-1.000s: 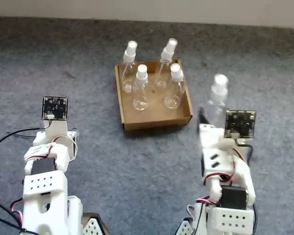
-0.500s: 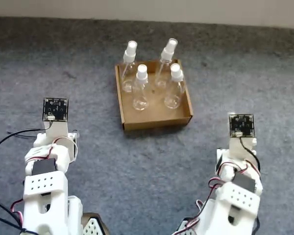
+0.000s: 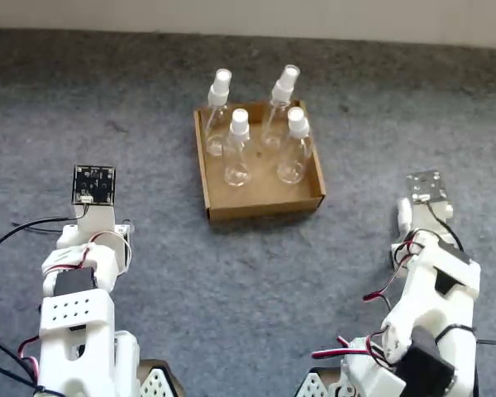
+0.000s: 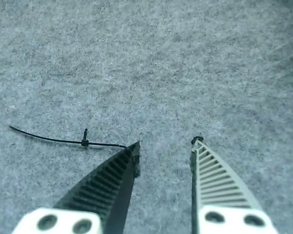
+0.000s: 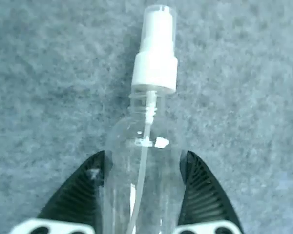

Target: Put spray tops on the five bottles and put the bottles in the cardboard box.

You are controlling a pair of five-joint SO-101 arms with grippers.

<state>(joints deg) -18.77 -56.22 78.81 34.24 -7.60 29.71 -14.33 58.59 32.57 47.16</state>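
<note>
A clear bottle (image 5: 144,161) with a white spray top (image 5: 155,61) sits between the black fingers of my right gripper (image 5: 142,156), which is shut on its body above the grey carpet. The right arm (image 3: 430,256) stands to the right of the cardboard box (image 3: 318,178) and nearer than it. Inside the box stand several clear bottles, each with a white spray top (image 3: 239,122). My left gripper (image 4: 165,144) is open over bare carpet with nothing between its fingers. The left arm (image 3: 87,248) stands to the left of the box and nearer than it.
A thin black cable tie (image 4: 63,140) lies on the carpet just off the left gripper's black finger. Grey carpet (image 3: 256,281) stretches between the two arms and in front of the box. A pale wall edge (image 3: 248,16) runs along the far side.
The right arm has swung back and to the right with the bottle, which stood out beside the box a second ago and is now under the arm. The left arm has kept still.
</note>
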